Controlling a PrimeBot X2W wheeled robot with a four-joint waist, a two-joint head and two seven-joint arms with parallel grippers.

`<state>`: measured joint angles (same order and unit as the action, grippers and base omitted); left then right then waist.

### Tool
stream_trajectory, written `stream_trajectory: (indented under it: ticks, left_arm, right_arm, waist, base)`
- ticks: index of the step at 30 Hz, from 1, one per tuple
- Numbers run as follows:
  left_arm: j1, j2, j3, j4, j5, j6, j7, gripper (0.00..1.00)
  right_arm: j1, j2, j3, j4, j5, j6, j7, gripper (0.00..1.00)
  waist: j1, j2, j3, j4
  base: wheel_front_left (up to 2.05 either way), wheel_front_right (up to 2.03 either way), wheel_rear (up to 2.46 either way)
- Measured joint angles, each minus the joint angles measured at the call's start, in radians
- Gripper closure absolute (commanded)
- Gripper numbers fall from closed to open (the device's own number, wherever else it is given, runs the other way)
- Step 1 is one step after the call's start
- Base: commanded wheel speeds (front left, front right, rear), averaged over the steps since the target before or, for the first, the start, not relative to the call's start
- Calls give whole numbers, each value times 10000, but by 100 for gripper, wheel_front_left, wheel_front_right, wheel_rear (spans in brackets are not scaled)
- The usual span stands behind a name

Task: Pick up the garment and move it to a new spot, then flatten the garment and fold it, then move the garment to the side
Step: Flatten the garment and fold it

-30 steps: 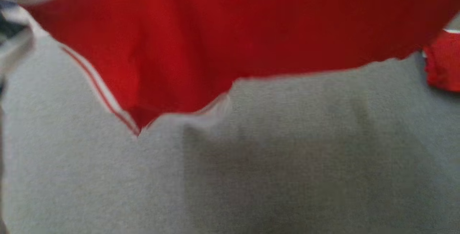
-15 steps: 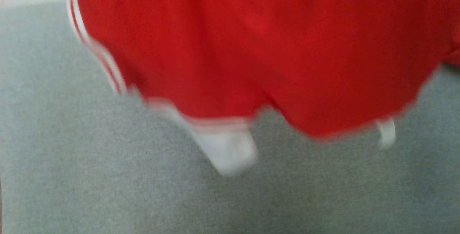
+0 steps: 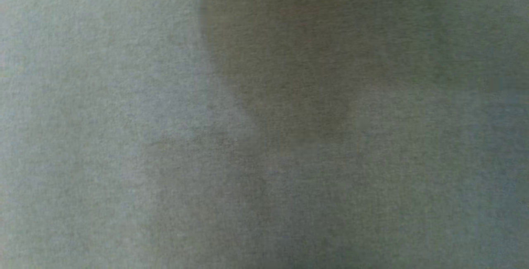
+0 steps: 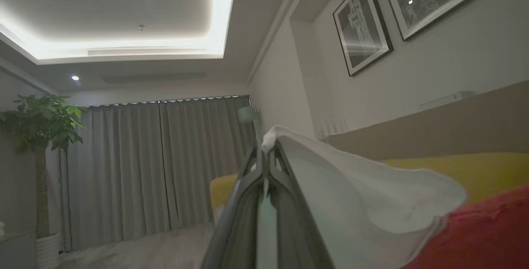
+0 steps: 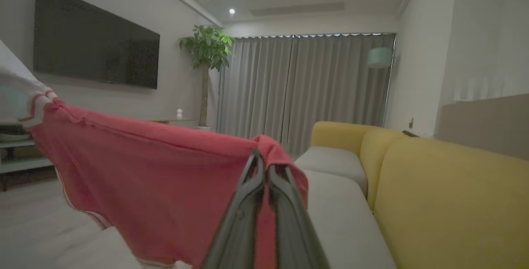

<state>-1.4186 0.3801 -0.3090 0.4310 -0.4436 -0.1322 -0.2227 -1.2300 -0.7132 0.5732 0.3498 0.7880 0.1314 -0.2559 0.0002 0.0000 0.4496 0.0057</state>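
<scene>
The garment is a red top with white trim. In the left wrist view my left gripper (image 4: pixel 266 149) is shut on its white edge (image 4: pixel 351 190), and red cloth (image 4: pixel 483 236) hangs at the lower right. In the right wrist view my right gripper (image 5: pixel 264 161) is shut on a red corner of the garment (image 5: pixel 157 178), which stretches away to the left, lifted above the grey seat, with white stripes (image 5: pixel 39 103) at its far end. The head view looks down on bare grey sofa fabric (image 3: pixel 124 136) crossed by a dark shadow (image 3: pixel 297 54).
A yellow sofa back (image 5: pixel 446 190) runs along the right, above grey seat cushions (image 5: pixel 343 215). Grey curtains (image 5: pixel 306 87), a potted plant (image 5: pixel 206 50), a wall television (image 5: pixel 95 37) and a low shelf (image 5: pixel 20 153) stand around the room. Framed pictures (image 4: pixel 363 25) hang above the sofa.
The red garment that hung across the top of the head view one second and half a second ago has left that view, which now looks at bare grey fabric in shadow.
</scene>
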Motion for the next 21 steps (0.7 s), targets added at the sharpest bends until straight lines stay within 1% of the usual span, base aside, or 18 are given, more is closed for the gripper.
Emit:
stream_trajectory:
  ticks: [2,7,10,14,17,21]
  left_arm:
    - [929,213,-405,-213,-280,0,-82,100]
    - [3980,617,-1158,-909,-700,-2,-242,100]
    - [5715,828,-1325,-1505,-798,-2,-295,100]
    - [7946,1124,-1438,-2495,-696,17,-313,100]
    - [9704,1231,-1438,-3185,-656,196,-326,100]
    - [11800,1503,-1398,-3950,-660,604,-326,100]
  right_arm:
    - [210,-115,343,165,115,2,-2,100]
    - [1276,-418,759,539,616,2,-6,100]
    - [2402,-581,920,516,1112,0,-6,100]
    - [4296,-897,943,207,1747,2,-4,100]
    - [5681,-976,717,-230,2063,2,2,100]
    - [7307,-1057,445,-855,2215,2,6,100]
  waist:
    - [0,0,112,113]
    - [0,0,232,433]
    - [-2,0,89,538]
    - [-4,0,-253,509]
    - [-4,0,-565,437]
    - [-5,1,-988,273]
  base:
    - [0,0,0]
    - [0,0,0]
    - [0,0,0]
    - [0,0,0]
    - [0,0,0]
    - [0,0,0]
